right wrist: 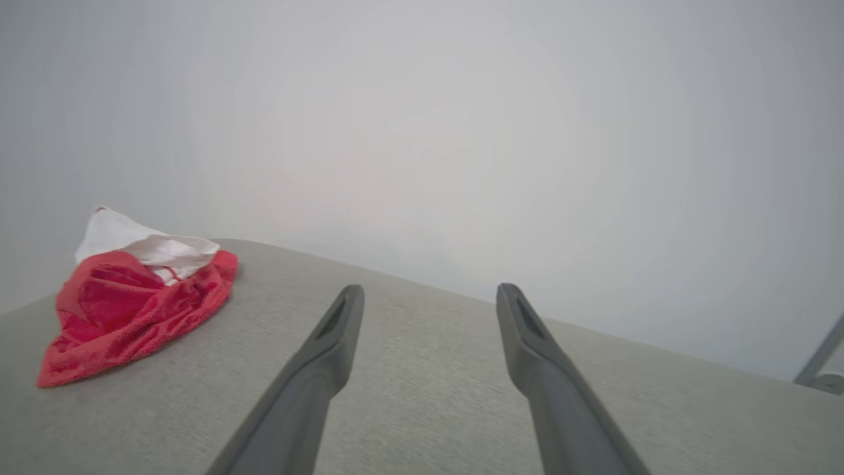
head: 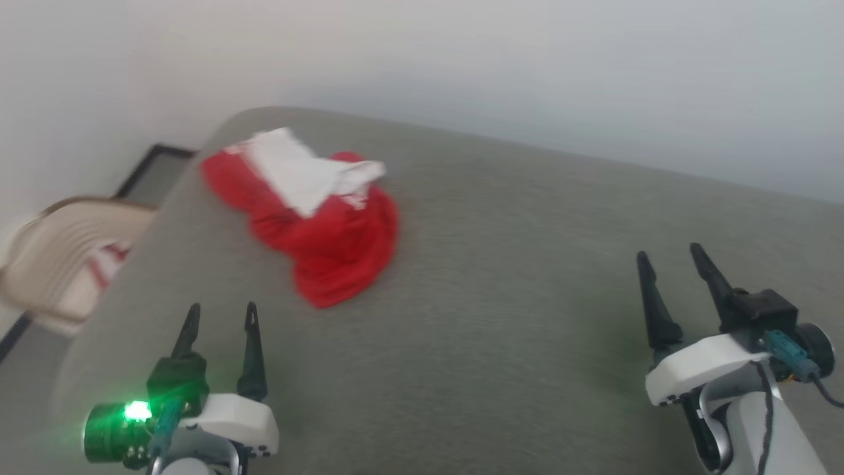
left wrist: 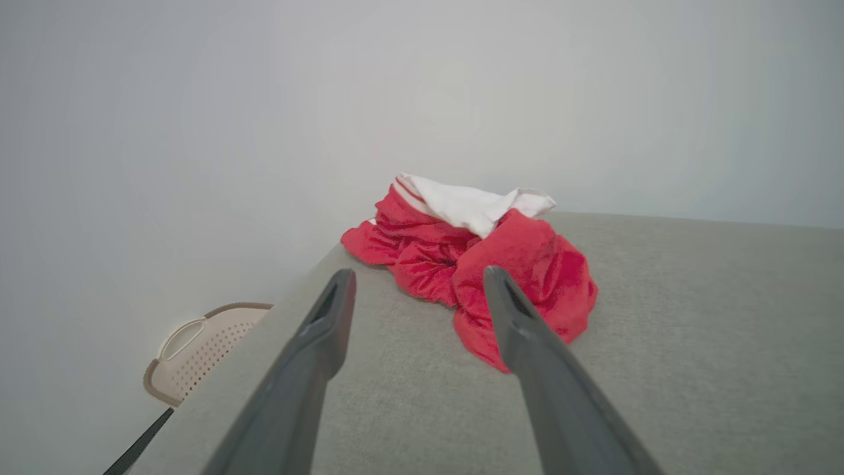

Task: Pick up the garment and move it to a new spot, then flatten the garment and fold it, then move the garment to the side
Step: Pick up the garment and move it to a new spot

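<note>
the garment [head: 316, 224] lies bunched at the far left corner of the grey table [head: 527, 330]; my left claw [head: 222, 307] and right claw [head: 667, 251] hover spread and empty over its near edge, ready to grab.

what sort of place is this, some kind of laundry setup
Probably an indoor laundry-folding station, perhaps a test room: a crumpled red-and-white garment lies on a wide grey fabric-covered surface, a beige laundry basket sits off its left edge, and a bare pale wall stands behind.

Garment [head: 330, 237] soft cloth; table [head: 527, 297] matt woven fabric.
</note>
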